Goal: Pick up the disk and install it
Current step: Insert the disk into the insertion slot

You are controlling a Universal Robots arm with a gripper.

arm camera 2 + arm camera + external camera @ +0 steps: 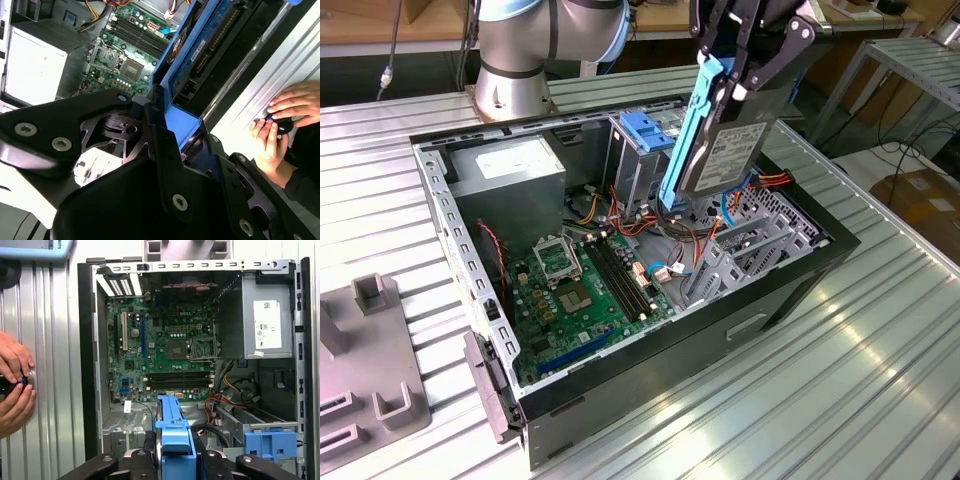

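High at the exterior view's right, my gripper (pixel 738 72) is shut on the disk (pixel 728 150), a grey metal drive with a white label in a bright blue caddy rail. The drive hangs on edge, tilted, above the open computer case (pixel 448 225), over the bay area beside the drive cage (pixel 642 135). In the second wrist view my black fingers (pixel 165 145) clamp the blue rail of the disk (pixel 200 55), whose circuit-board side shows. In the first wrist view the disk (pixel 172 432) is seen edge-on, rising from the gripper (pixel 172 462) over the case floor.
Inside the case lie the green motherboard (pixel 582 290), a grey power supply (pixel 510 165) and loose cables (pixel 770 182). A person's hands (pixel 15 385) rest on the ribbed metal table (pixel 800 400) beside the case. Grey fixtures (pixel 370 370) stand at the exterior view's left.
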